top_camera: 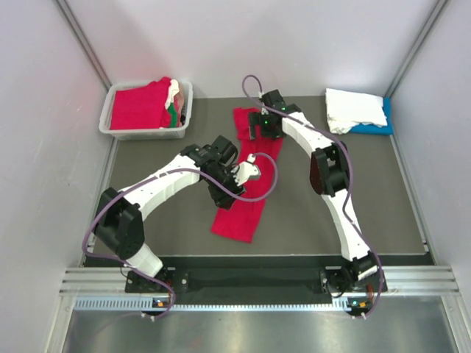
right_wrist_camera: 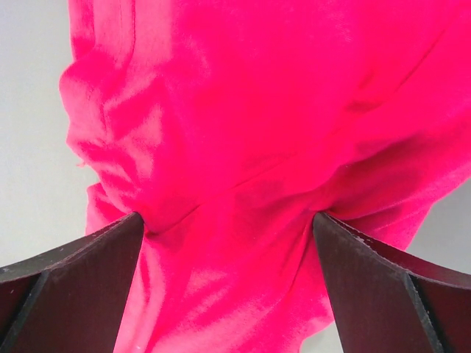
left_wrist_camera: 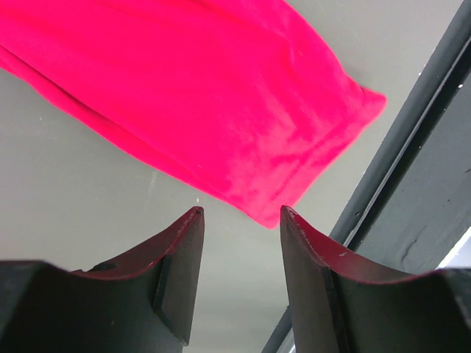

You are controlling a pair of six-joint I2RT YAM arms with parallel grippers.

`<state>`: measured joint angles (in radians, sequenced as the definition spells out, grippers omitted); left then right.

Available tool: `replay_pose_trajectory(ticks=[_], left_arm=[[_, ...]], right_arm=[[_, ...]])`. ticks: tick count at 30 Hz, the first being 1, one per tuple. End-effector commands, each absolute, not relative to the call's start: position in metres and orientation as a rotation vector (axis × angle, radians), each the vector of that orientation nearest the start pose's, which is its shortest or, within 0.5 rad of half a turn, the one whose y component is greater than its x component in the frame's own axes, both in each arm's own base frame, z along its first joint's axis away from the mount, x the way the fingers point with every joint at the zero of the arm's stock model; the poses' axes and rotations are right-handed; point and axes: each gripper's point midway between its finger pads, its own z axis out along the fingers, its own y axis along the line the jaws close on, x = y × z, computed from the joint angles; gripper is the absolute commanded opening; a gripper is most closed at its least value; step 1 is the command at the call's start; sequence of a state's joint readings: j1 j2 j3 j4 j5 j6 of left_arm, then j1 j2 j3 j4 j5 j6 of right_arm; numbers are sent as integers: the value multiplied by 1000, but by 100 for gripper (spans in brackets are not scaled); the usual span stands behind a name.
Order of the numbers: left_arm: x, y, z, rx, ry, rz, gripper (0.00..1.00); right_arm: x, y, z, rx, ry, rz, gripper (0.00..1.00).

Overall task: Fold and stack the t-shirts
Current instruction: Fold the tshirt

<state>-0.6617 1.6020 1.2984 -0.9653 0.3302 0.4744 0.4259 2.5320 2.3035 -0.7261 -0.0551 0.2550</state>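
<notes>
1. two arms share one dark surface (top_camera: pixel 397 220), boxed in by pale panels (top_camera: pixel 44 147) on the left, right and far sides. the widest bare room is on the right half, between the right arm (top_camera: pixel 346 213) and the right panel. a smaller bare patch lies near left, below the left arm (top_camera: pixel 158 184).
2. the far corners are taken. a pale tub (top_camera: pixel 147 134) with red cloth in it sits far left. a folded white t-shirt (top_camera: pixel 355 107) rests on a blue t-shirt (top_camera: pixel 374 129) far right, well apart from both pincers.
3. the left arm rises from its near-left base, slants right and far, and bends back at the wrist over the middle of the surface. the left pincer (left_wrist_camera: pixel 239 213) faces the near end of the cloth. its fingers stand partly apart with nothing between them, clear of the cloth.
4. the right arm climbs from its near-right base, bends at the elbow and reaches left to the far end of the cloth. the right pincer (right_wrist_camera: pixel 228 217) is spread wide. both tips press into bunched cloth and it is not clamped.
5. the red t-shirt (top_camera: pixel 239 220) lies at the centre as a long narrow strip. its long axis runs far to near, the near end drifting slightly left and stopping just short of the black front edge (top_camera: pixel 257 259).
</notes>
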Motion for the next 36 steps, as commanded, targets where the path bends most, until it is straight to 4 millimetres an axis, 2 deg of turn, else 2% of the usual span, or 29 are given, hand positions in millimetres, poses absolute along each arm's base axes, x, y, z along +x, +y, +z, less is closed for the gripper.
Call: replay_pose_trajectory(ticks=[1,6,9,12,13,14,15,17,18,19,20,21,22,23,24,25,26,27,28,29,30,31,34,36], left_arm=[[224,-229,126,1589,2303,-552,51],[226,-222,113,1579,2340,-530,52],[234,-209,110,1495,2383,-583,52],[255,-188,116,1332,2410,-629,52],[266,-175,120,1236,2428,-677,53],[266,-167,122,1195,2453,-709,54],[270,-162,124,1179,2454,-724,55],[269,-152,123,1132,2475,-734,59],[266,-151,123,1130,2468,-736,60],[263,-152,124,1131,2460,-741,61],[258,-153,126,1126,2450,-747,63],[253,-157,126,1148,2448,-744,63],[249,-157,125,1168,2447,-727,63],[244,-153,121,1190,2467,-667,63],[236,-159,119,1246,2450,-642,63],[232,-159,117,1269,2448,-605,63],[225,-155,114,1286,2450,-551,64],[221,-157,114,1314,2432,-538,64],[219,-156,114,1313,2424,-536,64],[215,-155,111,1317,2436,-539,65],[213,-154,109,1321,2445,-543,65],[210,-153,107,1331,2458,-550,65],[208,-154,104,1338,2459,-568,64],[210,-155,110,1332,2450,-564,64]], right_arm=[[556,231,8,-133,2598,325,100],[562,225,14,-114,2573,330,100],[574,220,28,-119,2507,313,100],[578,219,47,-142,2471,320,100],[576,221,62,-152,2453,335,100],[569,225,63,-173,2462,352,100],[561,234,70,-209,2455,360,100],[543,237,87,-281,2429,309,100],[531,250,113,-323,2384,302,100],[516,250,105,-350,2405,278,100],[511,245,109,-346,2387,196,100],[499,256,135,-363,2337,202,100],[484,255,128,-378,2360,182,100],[475,253,131,-378,2362,141,100],[460,262,148,-401,2330,138,100],[445,257,136,-404,2360,99,100],[435,260,136,-412,2357,108,100],[419,267,151,-426,2327,134,100],[402,261,134,-426,2372,122,100],[392,260,131,-432,2383,126,100],[384,261,142,-423,2349,144,100],[373,255,126,-446,2377,135,100],[372,233,116,-435,2419,26,100],[357,230,111,-434,2443,38,100]])
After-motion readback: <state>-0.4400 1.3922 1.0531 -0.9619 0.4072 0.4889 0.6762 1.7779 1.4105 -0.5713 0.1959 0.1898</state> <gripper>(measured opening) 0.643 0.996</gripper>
